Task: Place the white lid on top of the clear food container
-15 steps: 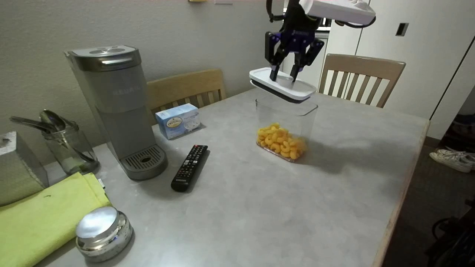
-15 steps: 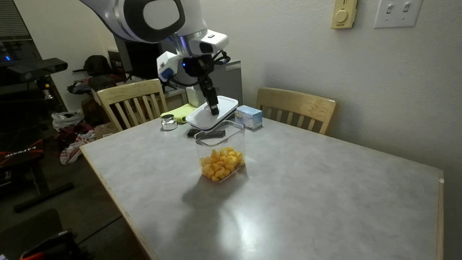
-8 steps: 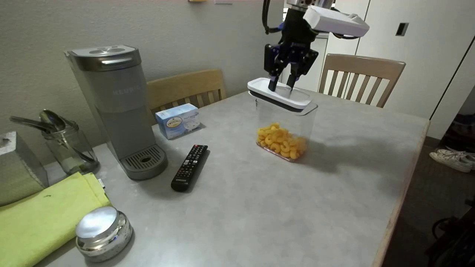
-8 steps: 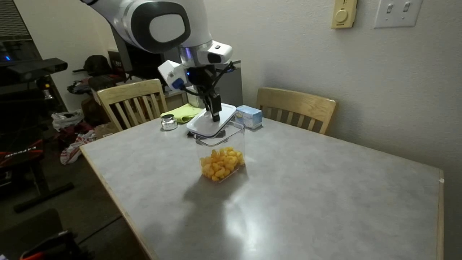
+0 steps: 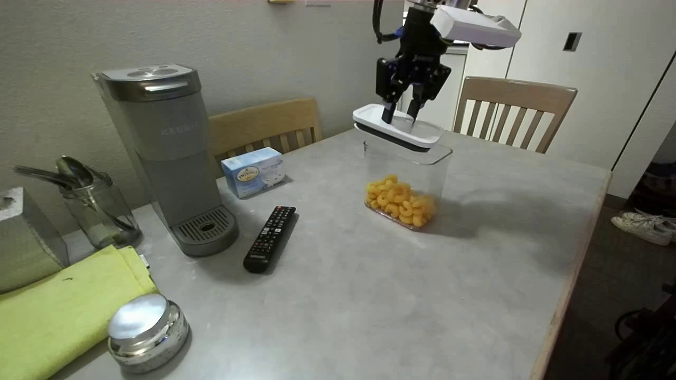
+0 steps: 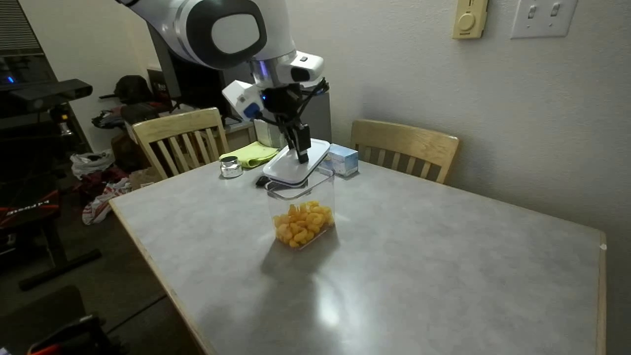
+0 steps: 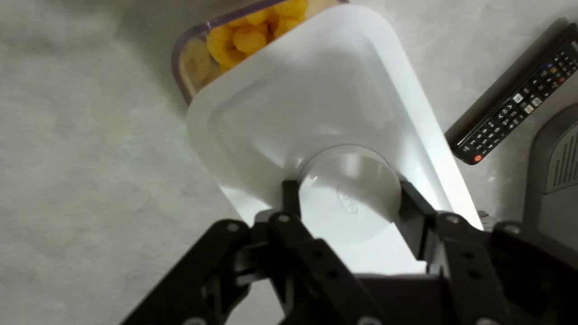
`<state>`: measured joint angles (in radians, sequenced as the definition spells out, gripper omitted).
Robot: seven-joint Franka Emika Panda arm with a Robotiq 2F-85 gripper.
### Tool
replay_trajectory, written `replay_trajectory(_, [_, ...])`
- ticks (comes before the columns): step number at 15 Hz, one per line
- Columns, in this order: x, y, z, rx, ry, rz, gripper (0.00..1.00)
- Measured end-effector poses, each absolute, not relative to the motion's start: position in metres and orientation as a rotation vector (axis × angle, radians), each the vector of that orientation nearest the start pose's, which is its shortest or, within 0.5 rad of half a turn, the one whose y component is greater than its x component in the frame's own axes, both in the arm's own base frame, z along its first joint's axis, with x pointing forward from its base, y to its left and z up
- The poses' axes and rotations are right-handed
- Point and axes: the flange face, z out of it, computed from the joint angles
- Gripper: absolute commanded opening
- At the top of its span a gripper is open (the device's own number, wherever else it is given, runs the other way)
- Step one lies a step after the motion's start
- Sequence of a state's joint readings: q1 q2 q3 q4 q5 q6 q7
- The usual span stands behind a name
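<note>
Above one clear container, one gripper holds one white lid between two fingers.

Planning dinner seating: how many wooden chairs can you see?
3, in the exterior views: the wall chair, shown in both; another chair beyond the clear tub; a last chair past the silver tin. More may be out of frame.
</note>
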<state>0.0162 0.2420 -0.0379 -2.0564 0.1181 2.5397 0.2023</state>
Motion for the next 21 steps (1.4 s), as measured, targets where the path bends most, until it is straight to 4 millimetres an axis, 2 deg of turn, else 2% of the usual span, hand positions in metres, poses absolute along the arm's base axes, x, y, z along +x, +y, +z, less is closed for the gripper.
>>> replay_trajectory(6, [0.608,-0.029,0.344,-2.996,0.693,-0.37,0.29])
replay_trajectory(11, [0.608,-0.028,0.343,-2.948,0.836,-0.361,0.29])
replay_trajectory(21, [0.602,-0.018,0.327,-2.913,0.881,-0.299,0.29])
